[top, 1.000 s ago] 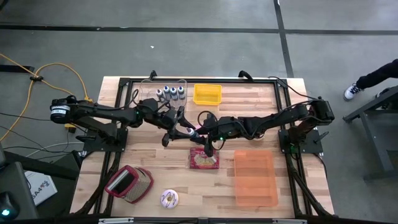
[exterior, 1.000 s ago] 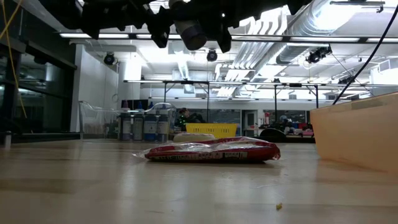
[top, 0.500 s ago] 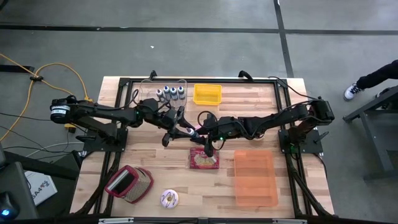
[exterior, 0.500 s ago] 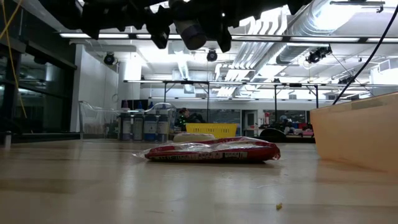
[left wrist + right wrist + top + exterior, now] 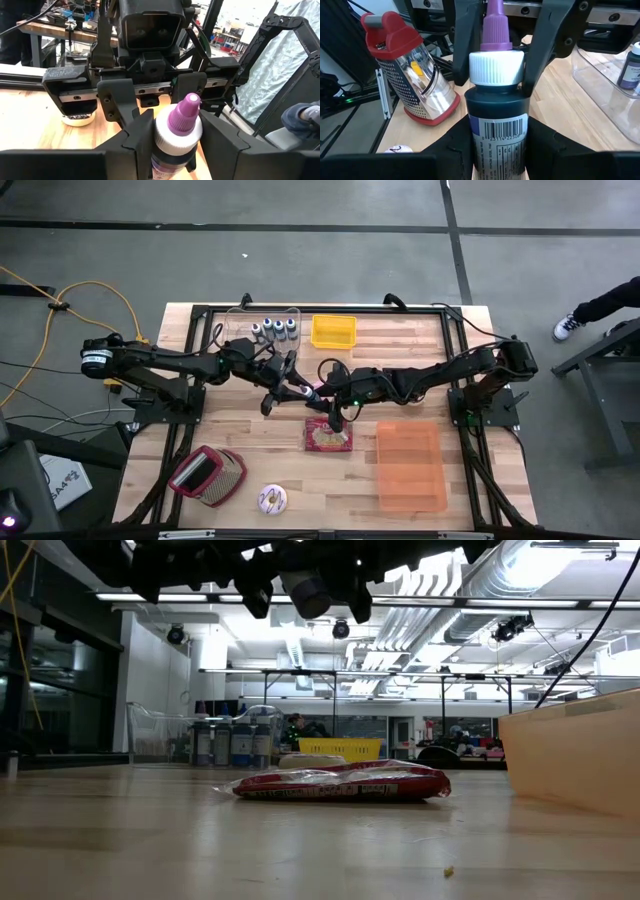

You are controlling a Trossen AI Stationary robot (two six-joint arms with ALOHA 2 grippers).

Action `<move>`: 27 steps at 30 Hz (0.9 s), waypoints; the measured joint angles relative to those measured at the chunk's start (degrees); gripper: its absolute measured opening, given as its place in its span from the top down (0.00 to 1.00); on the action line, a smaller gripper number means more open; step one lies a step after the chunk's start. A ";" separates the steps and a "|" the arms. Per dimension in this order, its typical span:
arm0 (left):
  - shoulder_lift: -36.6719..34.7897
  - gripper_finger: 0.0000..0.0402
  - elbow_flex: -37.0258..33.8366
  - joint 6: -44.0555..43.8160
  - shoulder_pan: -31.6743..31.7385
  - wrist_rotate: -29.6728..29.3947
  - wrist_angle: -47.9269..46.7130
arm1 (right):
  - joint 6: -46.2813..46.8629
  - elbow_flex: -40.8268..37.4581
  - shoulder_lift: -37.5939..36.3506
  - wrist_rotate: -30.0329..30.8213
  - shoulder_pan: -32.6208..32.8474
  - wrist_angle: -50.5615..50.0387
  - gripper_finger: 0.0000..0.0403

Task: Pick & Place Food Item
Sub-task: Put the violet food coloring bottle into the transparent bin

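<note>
A small dark bottle (image 5: 497,115) with a white cap and a purple nozzle (image 5: 184,107) hangs in the air over the middle of the table (image 5: 250,435), between both grippers. My right gripper (image 5: 497,137) comes from the table's right and is shut on the bottle's body. My left gripper (image 5: 177,137) comes from the left and is shut on the cap. In the high view the bottle (image 5: 308,392) is just beyond a red snack packet (image 5: 328,437) that lies flat on the wood. An orange bin (image 5: 410,465) stands to the packet's right. My left gripper pinches the bottle's white cap (image 5: 161,135) between its two fingers, one on each side. It comes about level from the table's left, and the nozzle points back at it. My right gripper pinches the dark labelled body (image 5: 476,132) between its two fingers, slanting slightly down from the table's right. The bottle is tilted, its nozzle end higher than its base, clear of the table.
A red-topped metal grater (image 5: 208,475) and a doughnut (image 5: 273,499) lie at the near left. A yellow tray (image 5: 333,331) and a clear box of small bottles (image 5: 275,330) stand along the far edge. Bare wood lies to the packet's left.
My left gripper's fingers have closed in on the bottle's cap. Both arms and the bottle have kept their place.
</note>
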 joint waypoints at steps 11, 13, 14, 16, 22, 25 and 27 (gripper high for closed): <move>-0.02 0.70 0.00 0.02 -0.01 0.00 0.04 | 0.15 0.00 0.00 0.00 0.00 0.02 0.71; -0.02 0.70 0.00 0.10 -0.01 0.00 0.02 | 0.12 0.00 0.00 0.00 0.00 0.01 0.71; -0.02 0.71 0.00 0.59 0.00 0.00 0.00 | 0.02 0.00 0.00 0.03 0.00 -0.01 0.71; -0.02 0.71 0.00 1.36 0.00 0.02 -0.01 | -0.07 0.00 0.00 0.04 0.00 -0.05 0.71; -0.02 0.71 0.00 1.36 0.01 0.02 -0.01 | -0.04 0.00 0.00 -0.12 0.00 -0.37 0.70; -0.02 0.71 0.00 1.29 -0.01 0.02 0.00 | -0.05 0.00 0.00 -0.11 0.00 -0.38 0.69; -0.02 0.71 0.00 1.30 0.00 0.01 0.03 | -0.05 0.00 0.00 -0.14 0.00 -0.39 0.65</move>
